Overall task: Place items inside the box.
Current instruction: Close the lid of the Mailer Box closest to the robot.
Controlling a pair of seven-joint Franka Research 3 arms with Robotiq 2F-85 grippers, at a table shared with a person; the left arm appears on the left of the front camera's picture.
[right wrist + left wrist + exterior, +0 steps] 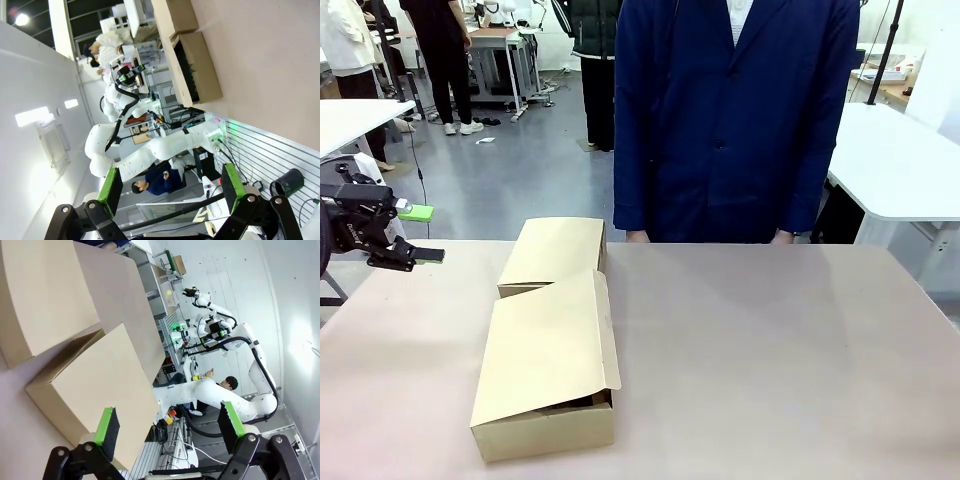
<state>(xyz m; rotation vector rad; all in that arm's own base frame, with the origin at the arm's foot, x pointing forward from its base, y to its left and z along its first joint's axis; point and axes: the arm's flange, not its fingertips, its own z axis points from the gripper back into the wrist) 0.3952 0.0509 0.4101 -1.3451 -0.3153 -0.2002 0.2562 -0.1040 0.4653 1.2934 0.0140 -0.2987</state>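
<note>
Box (548,370) sits near-left on the counter (770,350), flap mostly down; left pincer (420,234) and right pincer (167,190) both spread, empty.

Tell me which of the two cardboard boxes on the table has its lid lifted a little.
The nearer cardboard box, closest to the robot's side: a dark gap shows under its lid's front edge. The farther cardboard box, toward the person, looks shut flat.
</note>
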